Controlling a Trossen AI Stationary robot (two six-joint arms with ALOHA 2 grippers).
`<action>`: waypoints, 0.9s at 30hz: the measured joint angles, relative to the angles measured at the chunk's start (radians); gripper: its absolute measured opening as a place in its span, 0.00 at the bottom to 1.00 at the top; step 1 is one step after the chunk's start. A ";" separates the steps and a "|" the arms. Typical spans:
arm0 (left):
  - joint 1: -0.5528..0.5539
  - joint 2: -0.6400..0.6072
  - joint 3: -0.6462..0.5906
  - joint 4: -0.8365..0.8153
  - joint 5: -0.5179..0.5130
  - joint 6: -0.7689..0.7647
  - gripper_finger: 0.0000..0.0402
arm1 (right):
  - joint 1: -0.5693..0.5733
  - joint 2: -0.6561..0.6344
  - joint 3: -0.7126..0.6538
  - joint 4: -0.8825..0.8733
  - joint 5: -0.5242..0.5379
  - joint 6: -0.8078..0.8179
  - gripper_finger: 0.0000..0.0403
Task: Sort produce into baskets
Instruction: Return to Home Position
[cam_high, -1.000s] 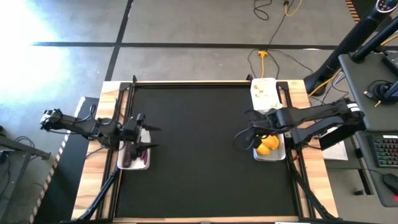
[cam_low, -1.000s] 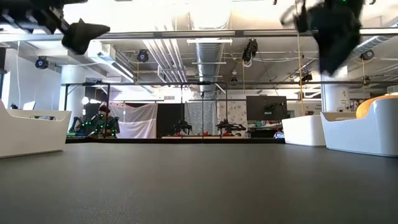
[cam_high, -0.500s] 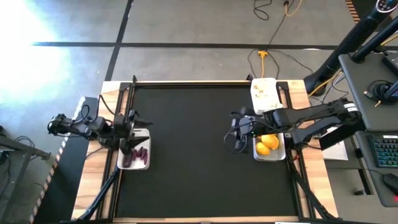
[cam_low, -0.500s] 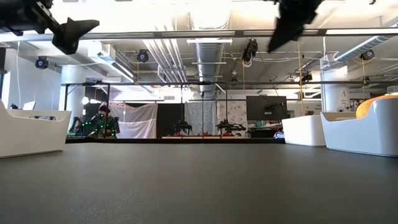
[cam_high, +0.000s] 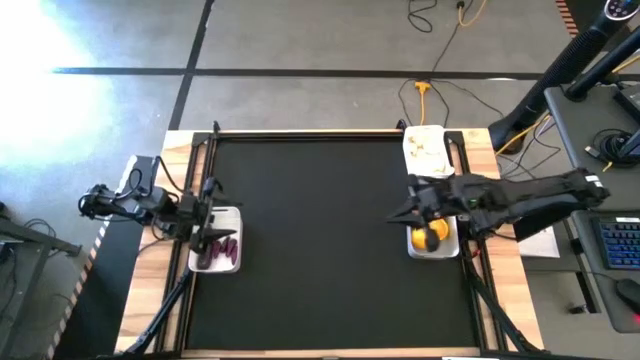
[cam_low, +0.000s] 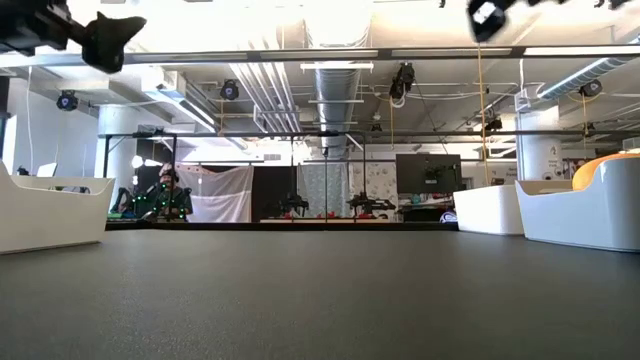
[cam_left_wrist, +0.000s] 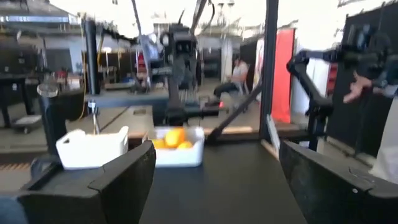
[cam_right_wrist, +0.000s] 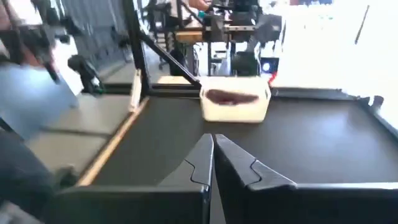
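Note:
Dark purple pieces (cam_high: 218, 250) lie in the white basket (cam_high: 232, 213) at the table's left edge. My left gripper (cam_high: 212, 222) hovers open above it, with nothing between its fingers (cam_left_wrist: 214, 155). At the right edge, oranges (cam_high: 430, 238) fill the near basket (cam_high: 448, 250) and whitish garlic (cam_high: 424, 150) lies in the far basket (cam_high: 410, 135). My right gripper (cam_high: 398, 213) is shut and empty, up in the air just left of the oranges' basket, pointing toward the table's left. In its wrist view the fingers (cam_right_wrist: 213, 142) meet, with the purple pieces' basket (cam_right_wrist: 236, 111) beyond.
The black mat (cam_high: 320, 250) between the baskets carries no objects. A dark frame (cam_high: 300, 133) runs around the mat on a wooden table top. A cluttered desk (cam_high: 610, 130) stands to the right of the table. A person sits in the room behind (cam_left_wrist: 236, 71).
My right gripper has shut with nothing in it. It swung out over the mat toward the left, then drew back toward the oranges' basket and rose. My left gripper, still open, has drawn back a little toward the table's left edge.

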 joint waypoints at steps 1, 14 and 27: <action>0.000 -0.004 0.000 -0.023 0.000 -0.001 0.80 | 0.000 -0.045 -0.018 -0.030 0.003 0.041 0.02; 0.000 -0.010 -0.014 -0.081 0.017 0.026 0.80 | 0.000 -0.269 -0.195 -0.005 0.058 0.017 0.02; 0.011 -0.025 -0.156 0.076 0.101 -0.015 0.80 | 0.000 -0.289 -0.234 0.053 -0.231 -0.074 0.02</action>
